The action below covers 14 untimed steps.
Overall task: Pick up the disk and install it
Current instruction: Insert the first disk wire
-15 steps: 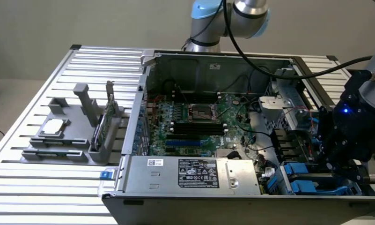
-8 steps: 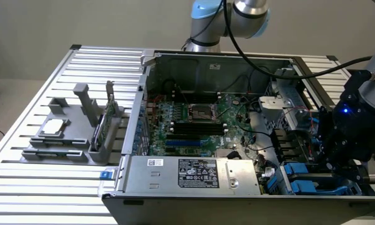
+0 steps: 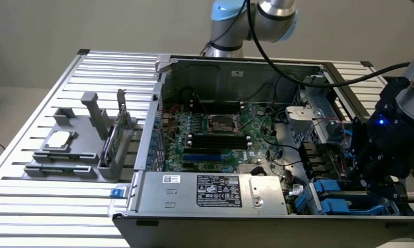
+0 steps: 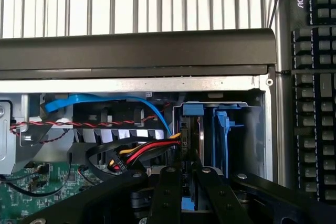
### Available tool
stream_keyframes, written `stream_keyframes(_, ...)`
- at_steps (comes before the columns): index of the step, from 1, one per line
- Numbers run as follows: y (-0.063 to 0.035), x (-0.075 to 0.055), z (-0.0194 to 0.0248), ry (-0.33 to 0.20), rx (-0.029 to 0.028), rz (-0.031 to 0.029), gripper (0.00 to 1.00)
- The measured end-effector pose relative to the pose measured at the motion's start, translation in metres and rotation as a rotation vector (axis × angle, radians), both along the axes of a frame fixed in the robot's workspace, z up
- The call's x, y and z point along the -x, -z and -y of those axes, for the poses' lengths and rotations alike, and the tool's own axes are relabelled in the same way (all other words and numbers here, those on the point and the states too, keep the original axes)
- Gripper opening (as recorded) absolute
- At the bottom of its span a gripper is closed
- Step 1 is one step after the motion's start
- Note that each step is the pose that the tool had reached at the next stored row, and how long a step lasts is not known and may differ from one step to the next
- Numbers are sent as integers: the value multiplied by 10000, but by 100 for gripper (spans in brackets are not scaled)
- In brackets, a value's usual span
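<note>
Open PC case lies on slatted metal table, side panel off, motherboard exposed w/ CPU socket approx. centre. PSU w/ printed label sits along the case's near edge in the exterior view. Grey parts holder stands on the table to the exterior view's left of the case; a small square silver chip lies in it and a thin green card stands upright in a slot beside it. Arm's gripper is down at the drive-bay corner of the case, exterior view's right, near edge. Wrist view: gripper fingers sit close either side of a narrow upright item w/ blue plastic at its ends, consistent w/ the disk seen edge-on, already partway inside the drive bay; fingers appear clamped on it, contact itself not fully visible. Blue rails stand just beside it in the bay. Blue SATA cable and red/yellow/black power leads run to the disk's side. Keyboard lies on the table just outside the case wall.
</note>
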State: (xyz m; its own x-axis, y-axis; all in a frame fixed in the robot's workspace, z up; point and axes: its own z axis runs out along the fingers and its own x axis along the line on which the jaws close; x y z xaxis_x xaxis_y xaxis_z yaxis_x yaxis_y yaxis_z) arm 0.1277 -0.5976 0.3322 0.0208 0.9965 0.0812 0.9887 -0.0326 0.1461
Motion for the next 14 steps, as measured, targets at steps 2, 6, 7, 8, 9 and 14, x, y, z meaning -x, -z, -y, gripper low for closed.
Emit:
stream_keyframes(2, 0, 0, 0, 15, 0, 0, 17)
stream_keyframes(6, 0, 0, -1, 38, 0, 0, 17)
stream_keyframes(7, 0, 0, -1, 44, 0, 0, 17)
stream_keyframes(8, 0, 0, -2, 48, 1, 0, 17)
stream_keyframes(9, 0, 0, -2, 54, 0, 0, 17)
stream_keyframes(14, 0, -4, -2, 75, 0, 1, 17)
